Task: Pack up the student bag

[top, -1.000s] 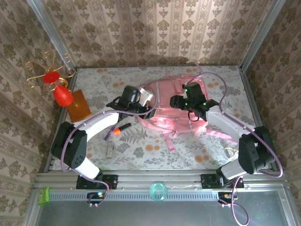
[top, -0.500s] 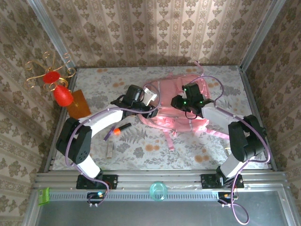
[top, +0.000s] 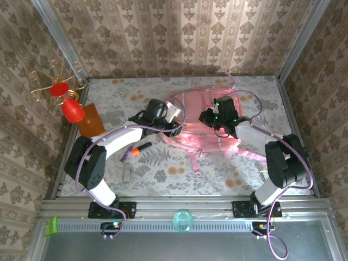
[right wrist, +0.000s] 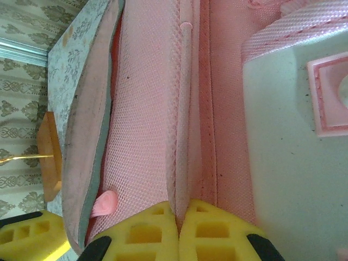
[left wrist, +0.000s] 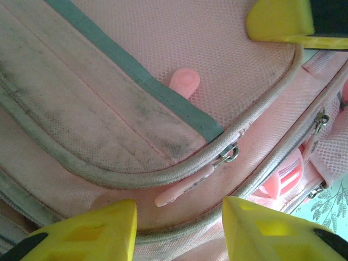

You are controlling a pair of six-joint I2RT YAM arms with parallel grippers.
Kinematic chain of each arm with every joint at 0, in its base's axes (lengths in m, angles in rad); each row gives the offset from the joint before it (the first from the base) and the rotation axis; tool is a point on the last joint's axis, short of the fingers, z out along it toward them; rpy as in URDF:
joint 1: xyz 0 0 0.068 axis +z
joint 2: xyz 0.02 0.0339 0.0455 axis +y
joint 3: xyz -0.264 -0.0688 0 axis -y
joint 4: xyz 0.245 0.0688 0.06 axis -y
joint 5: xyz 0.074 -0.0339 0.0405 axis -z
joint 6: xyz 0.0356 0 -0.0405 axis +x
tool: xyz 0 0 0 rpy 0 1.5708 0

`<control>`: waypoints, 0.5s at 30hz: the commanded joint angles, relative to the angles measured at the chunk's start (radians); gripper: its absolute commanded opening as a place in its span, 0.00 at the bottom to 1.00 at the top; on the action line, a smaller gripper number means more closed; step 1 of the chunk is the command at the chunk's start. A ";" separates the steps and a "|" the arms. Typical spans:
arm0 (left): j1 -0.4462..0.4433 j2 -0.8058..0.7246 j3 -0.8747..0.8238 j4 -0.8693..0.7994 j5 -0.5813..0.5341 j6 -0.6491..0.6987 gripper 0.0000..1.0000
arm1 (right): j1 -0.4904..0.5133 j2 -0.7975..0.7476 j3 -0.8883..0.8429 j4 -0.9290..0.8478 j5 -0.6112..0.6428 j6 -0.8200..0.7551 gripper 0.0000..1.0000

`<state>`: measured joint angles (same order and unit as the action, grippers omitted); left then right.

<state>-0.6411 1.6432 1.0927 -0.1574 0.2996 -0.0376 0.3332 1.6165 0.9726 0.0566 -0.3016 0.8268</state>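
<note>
Student bag point(top: 197, 136) lies flat on the desk point(top: 163, 168), just right of centre, top toward 9 o'clock, straps point(top: 194, 160) trailing to 6.

Right gripper point(right wrist: 178, 231): pressed together, pinching a thin fold of the bag's pink mesh panel point(right wrist: 147, 109).

Left gripper point(left wrist: 179, 231): spread, straddling the piped seam at the bag's 9 o'clock edge, nothing visibly pinched. Zip pull point(left wrist: 182, 191) and slider point(left wrist: 230, 154) sit just ahead of it.

Risks as I read them:
- The pinch is on a single soft layer near its edge. Pull up or toward 3 o'clock and the mesh probably slides out, or the whole bag drags since nothing pins it.
- The left gripper could close on piping rather than the pull. The tab is small, limp and angled, so it's easy to miss or pinch with fabric.
- The grippers are near each other: a right finger point(left wrist: 280, 19) is at 1 o'clock in the left wrist view. Any inward move risks finger-to-finger contact.
- Both grippers are busy at the bag while the orange marker point(top: 142, 147) sits loose at 8 o'clock of it. Freeing one to fetch it likely lets the opening flop shut.
- The straps could snag an arm sweeping low across 6 o'clock.
- I can't tell how far the zip is open, so forcing the flap may jam it.
</note>
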 commanded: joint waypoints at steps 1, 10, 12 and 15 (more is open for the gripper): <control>-0.003 0.038 0.036 -0.008 0.048 0.012 0.47 | 0.003 -0.043 0.009 0.094 -0.083 0.037 0.00; -0.009 0.098 0.073 0.063 0.117 -0.020 0.44 | 0.004 -0.035 0.011 0.129 -0.135 0.083 0.00; -0.009 0.106 0.070 0.090 0.121 -0.031 0.41 | 0.004 -0.037 0.010 0.130 -0.137 0.083 0.00; -0.009 0.112 0.069 0.115 0.119 -0.035 0.37 | 0.004 -0.035 0.008 0.121 -0.136 0.073 0.00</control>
<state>-0.6380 1.7271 1.1351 -0.1310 0.3519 -0.0593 0.3210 1.6165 0.9726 0.0727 -0.3313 0.8936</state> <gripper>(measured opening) 0.378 0.058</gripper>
